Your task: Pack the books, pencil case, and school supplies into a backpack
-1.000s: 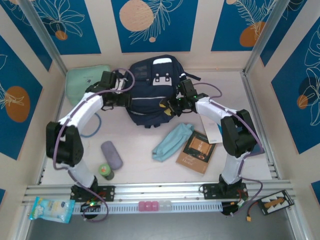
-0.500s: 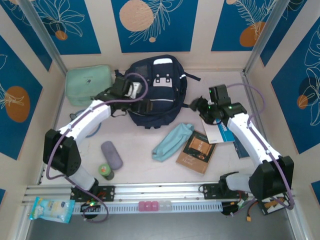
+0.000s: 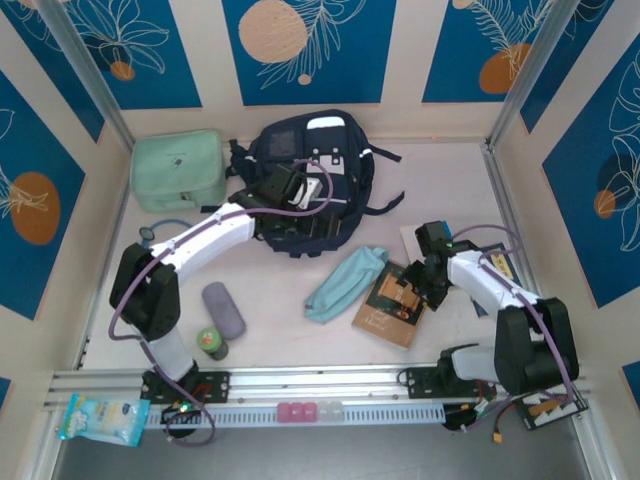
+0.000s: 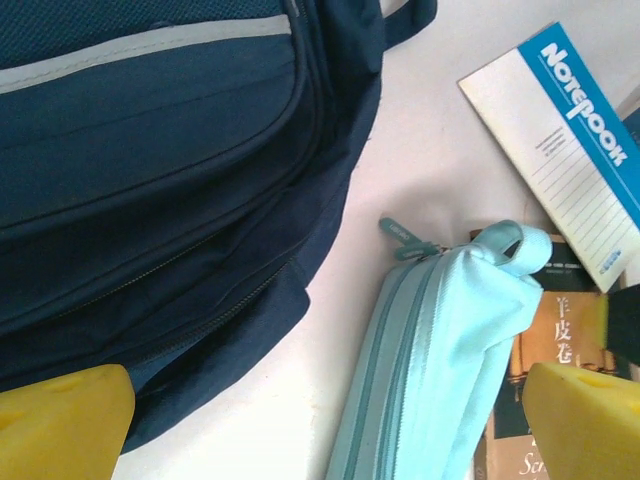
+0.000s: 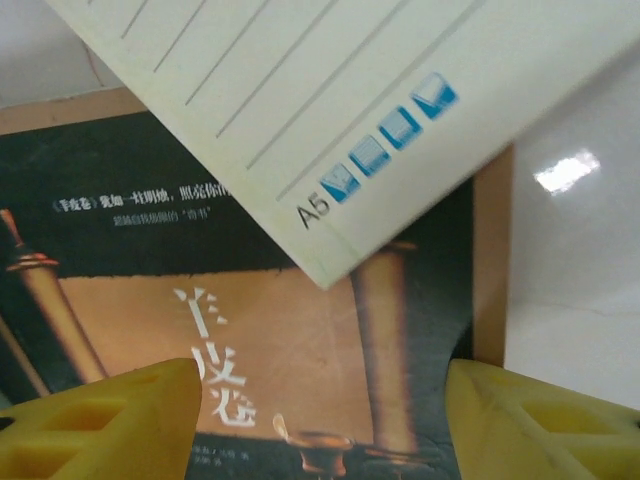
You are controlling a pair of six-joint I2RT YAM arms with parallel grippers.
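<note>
The navy backpack (image 3: 312,165), your biggest item, lies flat at the back middle of the table. Its white patches face up and a strap trails off to the right. Your left gripper (image 3: 305,225) hangs over the backpack's near edge. In the left wrist view its yellow fingertips (image 4: 60,420) sit in opposite lower corners, spread wide. Nothing is pinched; between them you see the backpack's hem, bare table, one end of the pouch and parts of the brown book and notebook.

The mint-green bag (image 3: 178,170) sits in the back-left corner, just beside the backpack.

The light-blue pencil case (image 3: 345,283) lies on the table near the backpack's front edge but apart from it. It slants from lower left to upper right, with its zipper pull at the end nearer the backpack. That end rests right against the brown book (image 3: 388,310).

The brown book lies flat to the right of the pouch, tan picture up. Your right gripper (image 3: 420,288) is low over the book's right part. In the right wrist view its yellow fingers (image 5: 100,420) stand apart with the cover showing between them. You cannot tell whether they touch the cover.

A white-and-blue notebook (image 4: 555,130) overlaps the book's far corner.

The greyish-purple case (image 3: 223,310) lies on the near left, well apart from the backpack. The small green bottle (image 3: 211,343) stands just beside its near end.
</note>
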